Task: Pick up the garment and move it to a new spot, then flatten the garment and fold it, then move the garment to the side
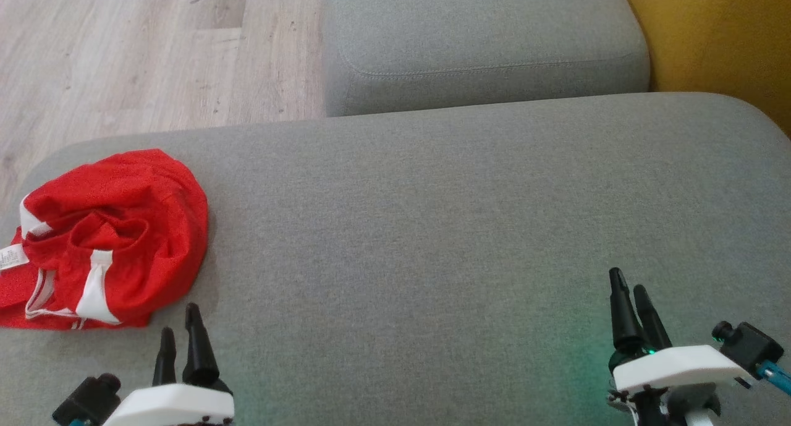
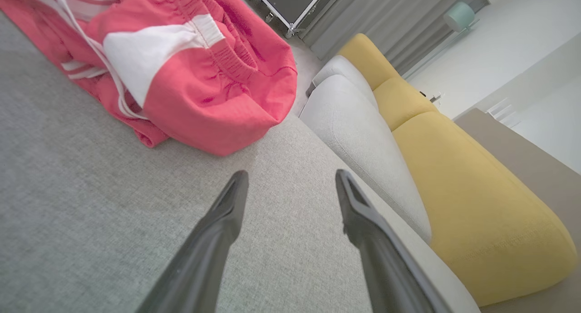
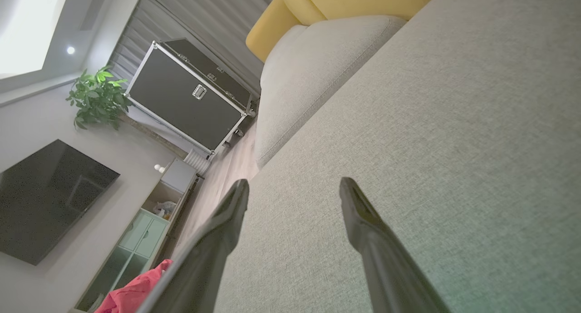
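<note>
Garment (image 1: pixel 123 228) in a red heap just beyond the left tool (image 1: pixel 180 319) — well apart from the right tool (image 1: pixel 626 280) — both released, empty

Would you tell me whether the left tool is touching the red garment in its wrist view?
No, the left tool stands open above bare grey cushion, apart from the red garment.

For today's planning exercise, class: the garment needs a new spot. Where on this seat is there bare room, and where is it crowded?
Bare: the grey seat from the right edge of the red shorts across past the right claw, back to the second grey cushion. Crowded: the left end, where the shorts lie bunched just ahead of the left claw.
</note>
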Robot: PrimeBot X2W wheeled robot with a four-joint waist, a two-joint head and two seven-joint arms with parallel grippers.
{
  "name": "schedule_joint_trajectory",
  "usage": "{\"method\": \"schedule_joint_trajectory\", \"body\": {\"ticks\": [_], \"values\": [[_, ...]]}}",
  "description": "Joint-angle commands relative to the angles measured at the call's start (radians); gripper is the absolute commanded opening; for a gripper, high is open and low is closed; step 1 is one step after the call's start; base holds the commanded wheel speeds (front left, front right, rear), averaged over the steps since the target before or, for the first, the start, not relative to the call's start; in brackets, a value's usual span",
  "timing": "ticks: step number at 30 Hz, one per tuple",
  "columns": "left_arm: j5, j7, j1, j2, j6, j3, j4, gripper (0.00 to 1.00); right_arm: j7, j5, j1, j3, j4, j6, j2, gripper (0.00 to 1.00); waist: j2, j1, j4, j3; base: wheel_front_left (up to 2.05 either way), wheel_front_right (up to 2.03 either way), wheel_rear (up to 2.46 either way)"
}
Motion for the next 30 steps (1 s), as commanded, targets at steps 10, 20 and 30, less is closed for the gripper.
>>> {"method": "schedule_joint_trajectory", "body": {"ticks": [10,20,30], "values": [[0.177,-0.046,-0.012,0.008,0.026,-0.008,-0.055,1.0,-0.048,-0.186,-0.016,0.053,-0.059,0.0,-0.006,1.0,-0.0001,0.0,0.002,-0.013,0.0,0.0,0.0],[0.291,-0.072,-0.004,0.009,0.054,-0.018,-0.058,1.0,-0.074,-0.307,-0.011,0.08,-0.07,0.0,-0.007,1.0,-0.0001,0.0,0.003,-0.02,0.0,0.0,0.0],[0.425,-0.102,0.003,0.014,0.071,-0.04,-0.066,1.0,-0.104,-0.437,-0.011,0.119,-0.076,-0.001,-0.008,1.0,-0.0001,0.0,0.007,-0.019,0.0,0.0,0.0]]}}
